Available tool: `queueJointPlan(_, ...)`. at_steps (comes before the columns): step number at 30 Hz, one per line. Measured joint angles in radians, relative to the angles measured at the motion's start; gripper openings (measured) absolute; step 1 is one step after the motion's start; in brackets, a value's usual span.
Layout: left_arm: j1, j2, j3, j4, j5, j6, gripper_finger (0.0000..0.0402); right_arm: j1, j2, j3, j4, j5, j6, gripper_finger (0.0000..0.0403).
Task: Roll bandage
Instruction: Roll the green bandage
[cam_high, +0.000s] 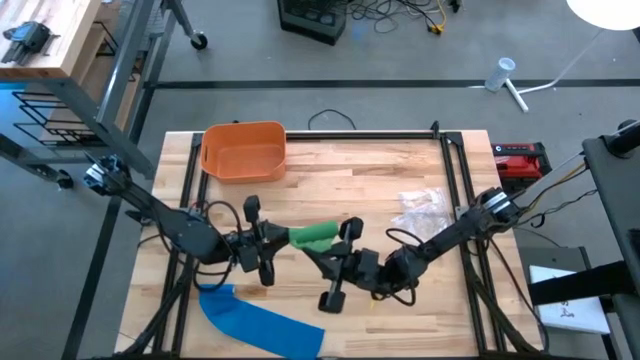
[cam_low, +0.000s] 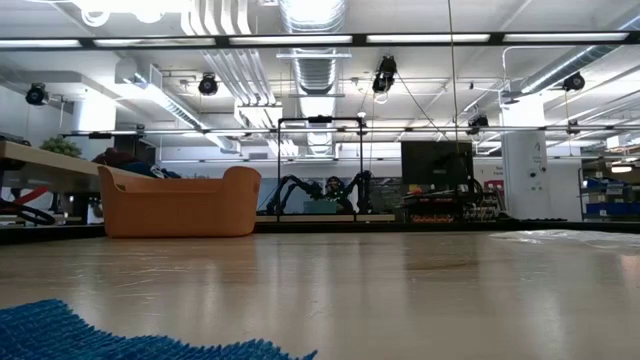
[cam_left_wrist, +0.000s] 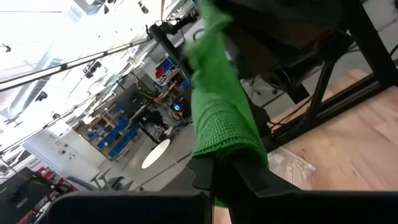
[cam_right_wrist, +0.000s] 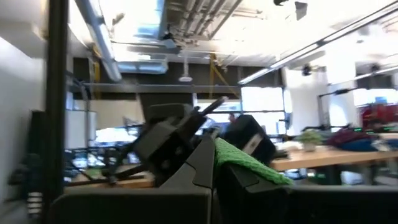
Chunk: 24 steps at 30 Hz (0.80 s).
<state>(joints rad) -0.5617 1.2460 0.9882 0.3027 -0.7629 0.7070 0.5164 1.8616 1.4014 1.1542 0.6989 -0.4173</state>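
High view shows the green bandage (cam_high: 313, 236) stretched between the two hands above the middle of the tabletop (cam_high: 400, 170): left hand (cam_high: 262, 243) pinching one end, right hand (cam_high: 347, 243) pinching the other. It looks a light, soft, limp knit that would sag and unroll, so hold near its ends and keep it taut.

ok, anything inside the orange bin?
Nothing shows inside the orange bin from above: only its bare orange floor. From table height its wall hides the inside. The green bandage is held between both grippers, away from it.
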Motion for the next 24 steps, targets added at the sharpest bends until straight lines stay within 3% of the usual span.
queueJointPlan(4,-0.003,0.018,0.000,-0.007,0.003,0.000,0.0007,-0.010,-0.001,0.000,-0.012,0.059,0.010,0.0000)
queueJointPlan(14,-0.012,0.023,-0.002,-0.036,0.036,0.077,0.0007,-0.012,-0.005,0.002,-0.193,0.250,0.266,0.0000)
queueJointPlan(19,-0.025,0.023,-0.003,-0.086,0.083,0.076,0.0007,0.004,-0.018,0.002,-0.311,0.258,0.324,0.0000)
queueJointPlan(24,-0.041,0.031,-0.003,-0.097,0.096,0.055,0.0007,0.026,-0.083,0.002,-0.555,0.260,0.441,0.0001)
